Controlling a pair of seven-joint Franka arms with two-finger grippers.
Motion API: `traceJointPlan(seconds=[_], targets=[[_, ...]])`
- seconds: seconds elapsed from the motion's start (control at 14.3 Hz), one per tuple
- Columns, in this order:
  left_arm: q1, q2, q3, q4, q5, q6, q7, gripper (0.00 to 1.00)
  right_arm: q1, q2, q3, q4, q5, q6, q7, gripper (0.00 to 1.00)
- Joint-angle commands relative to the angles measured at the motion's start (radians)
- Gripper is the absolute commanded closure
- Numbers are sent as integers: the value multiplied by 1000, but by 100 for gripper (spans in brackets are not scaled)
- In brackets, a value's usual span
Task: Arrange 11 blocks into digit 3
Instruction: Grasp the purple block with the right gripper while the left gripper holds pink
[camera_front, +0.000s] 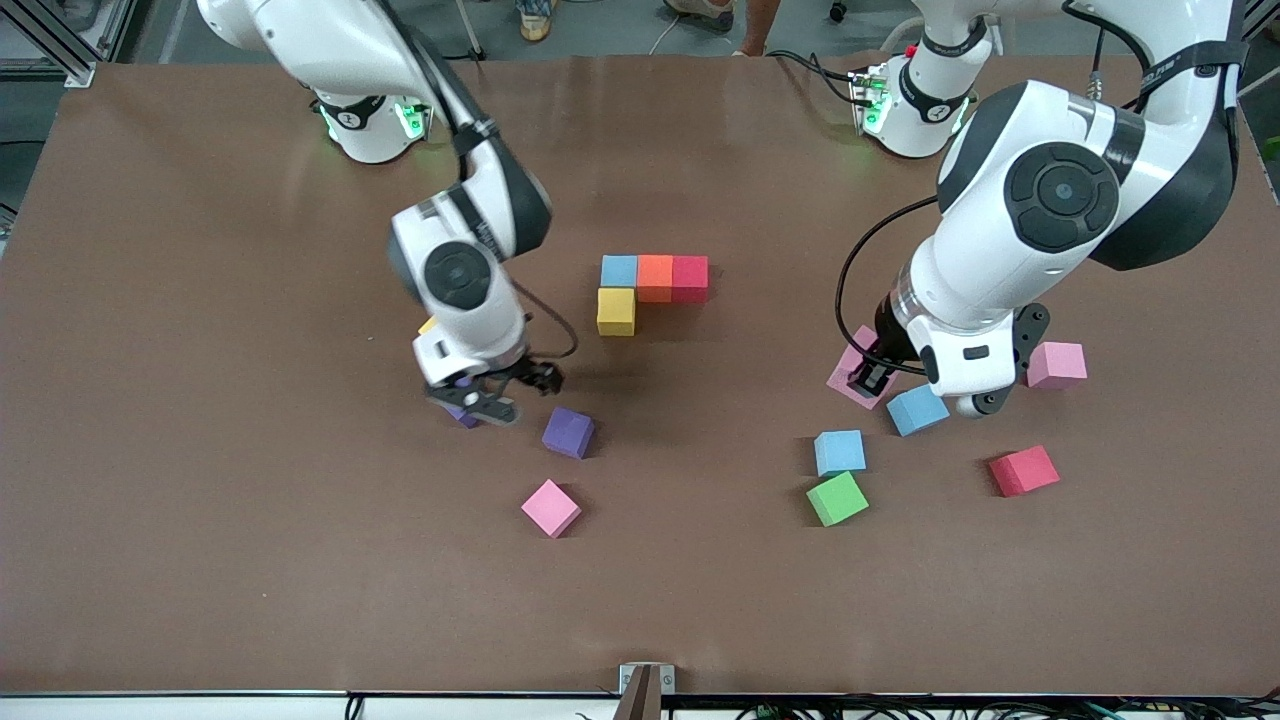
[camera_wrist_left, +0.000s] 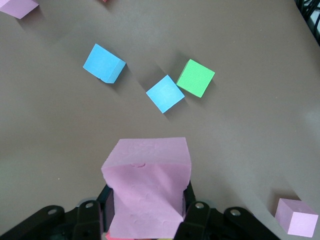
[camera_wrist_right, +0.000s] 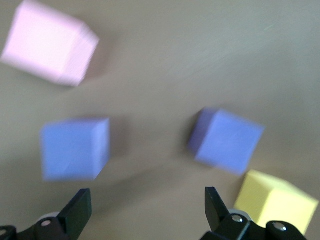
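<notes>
four blocks (camera_front: 653, 288) are sitting joined at centre frame. the left gripper (camera_front: 868, 378) is clenching a pink block (camera_wrist_left: 148, 186), and an off-centre grip is risking a twist. the right gripper (camera_front: 490, 392), fingers spread wide, is hovering at centre-left over a purple block (camera_front: 568, 432) and is not touching it.

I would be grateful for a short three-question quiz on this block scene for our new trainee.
1. True or false: the yellow block touches the blue block at the end of the three-block row.
2. What does the left gripper hold? A. nothing. B. a pink block. C. the yellow block.
3. Fill in: over the purple block, the right gripper has its fingers ____.

Key: 1 true; 2 B; 3 open.
</notes>
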Motion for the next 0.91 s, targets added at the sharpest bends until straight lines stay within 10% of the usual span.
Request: traceJointPlan(seconds=[0.0, 0.84], targets=[[-2, 5, 0, -5, -14, -7, 17, 99, -92, -45, 14, -56, 17, -6, -8, 0], [-2, 22, 0, -4, -14, -2, 22, 98, -129, -57, 17, -254, 19, 209, 156, 0]])
